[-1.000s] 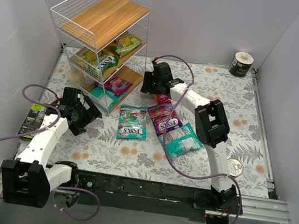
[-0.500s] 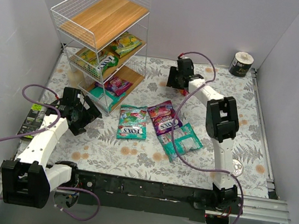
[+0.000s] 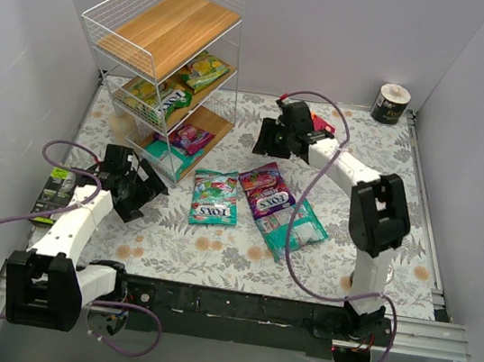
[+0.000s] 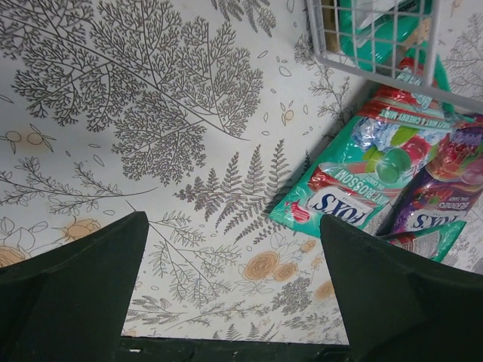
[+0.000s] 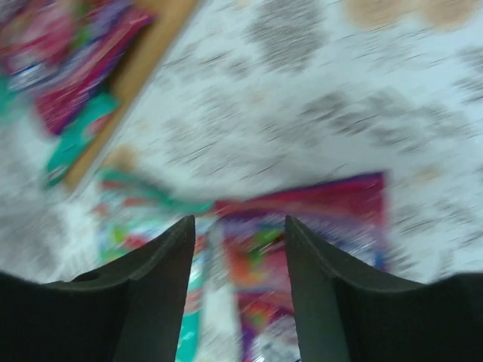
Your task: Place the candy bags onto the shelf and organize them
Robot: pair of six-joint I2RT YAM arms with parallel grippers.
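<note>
The shelf [image 3: 166, 47], a white wire rack with wooden tiers, stands at the far left. It holds yellow-green candy bags [image 3: 204, 71] on the middle tier and a purple one [image 3: 192, 137] and a teal one on the bottom tier. On the table lie a teal bag [image 3: 214, 198], a purple bag [image 3: 265, 190] and a teal-white bag [image 3: 298, 230]. My right gripper [image 3: 269, 140] is open and empty just beyond the purple bag, which shows blurred between its fingers [image 5: 302, 249]. My left gripper [image 3: 144, 186] is open and empty beside the shelf's foot, with the teal bag [image 4: 355, 181] ahead of it.
A dark can [image 3: 390, 103] stands at the far right corner. A small red-pink thing [image 3: 324, 124] lies behind the right arm. Grey walls close in the table on three sides. The shelf's wire front [image 4: 370, 60] is near my left gripper.
My right arm has swung right, away from the shelf front, and risen a little just beyond the purple bag; it is still moving. The left arm has barely shifted.
</note>
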